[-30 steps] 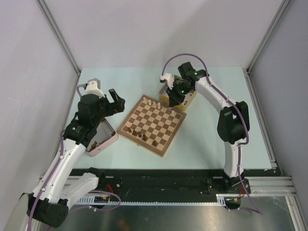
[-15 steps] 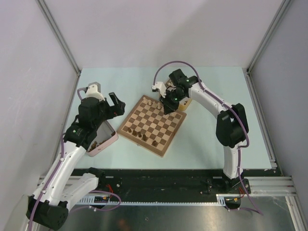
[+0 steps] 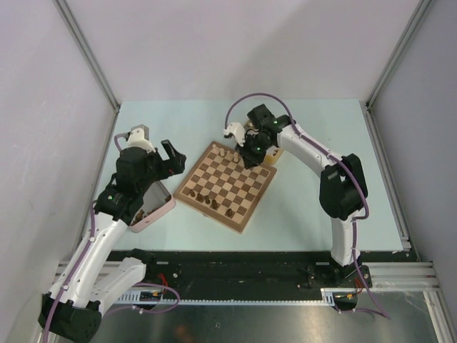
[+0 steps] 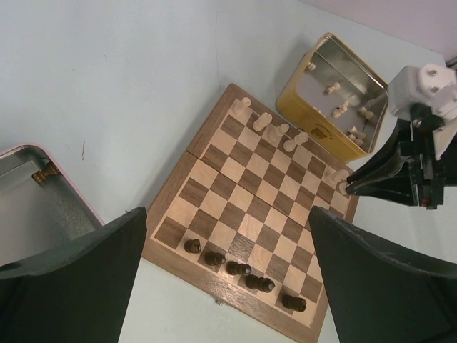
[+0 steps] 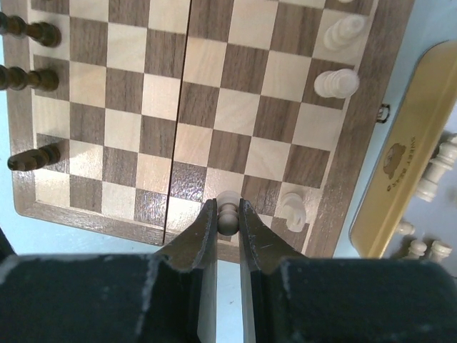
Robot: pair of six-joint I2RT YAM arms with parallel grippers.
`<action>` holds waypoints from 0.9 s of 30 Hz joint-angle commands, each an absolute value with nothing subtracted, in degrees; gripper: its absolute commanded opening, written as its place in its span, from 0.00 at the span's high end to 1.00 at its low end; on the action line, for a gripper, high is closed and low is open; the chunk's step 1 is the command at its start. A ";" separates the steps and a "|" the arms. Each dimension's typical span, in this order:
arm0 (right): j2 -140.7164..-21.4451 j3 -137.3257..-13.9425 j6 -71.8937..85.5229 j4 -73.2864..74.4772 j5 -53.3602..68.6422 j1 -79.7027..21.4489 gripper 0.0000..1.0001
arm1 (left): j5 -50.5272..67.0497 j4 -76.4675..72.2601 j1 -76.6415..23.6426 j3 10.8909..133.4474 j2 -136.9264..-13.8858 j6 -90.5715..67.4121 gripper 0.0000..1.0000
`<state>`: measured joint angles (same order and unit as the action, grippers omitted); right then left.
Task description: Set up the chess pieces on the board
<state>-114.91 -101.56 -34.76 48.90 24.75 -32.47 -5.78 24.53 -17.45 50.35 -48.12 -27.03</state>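
Clasping pale round-headed chess piece [image 5: 228, 211]

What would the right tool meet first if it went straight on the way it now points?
The board, at a square beside its border; the pale piece held in the right tool would touch down first. Height above it is unclear.

Small printed emblem [image 5: 395, 166] on yellow tin [image 5: 404, 107]; lettering too blurred to read.
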 commanded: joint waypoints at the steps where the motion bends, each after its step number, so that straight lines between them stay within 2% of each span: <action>1: -112.94 -98.98 -36.03 48.95 21.54 -33.40 0.88 | -5.19 22.94 -16.96 50.01 -47.02 -27.95 0.00; 15: -111.36 -91.59 -34.72 44.48 13.71 -33.22 0.88 | -4.75 22.94 -16.79 49.75 -47.72 -27.69 0.00; 27: -112.67 -90.97 -33.66 43.15 11.87 -32.35 0.87 | -4.48 22.94 -16.61 49.66 -47.99 -27.33 0.00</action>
<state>-114.69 -91.26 -34.39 44.45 12.97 -32.80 -5.32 24.53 -17.19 50.19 -47.99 -26.98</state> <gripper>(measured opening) 0.156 0.996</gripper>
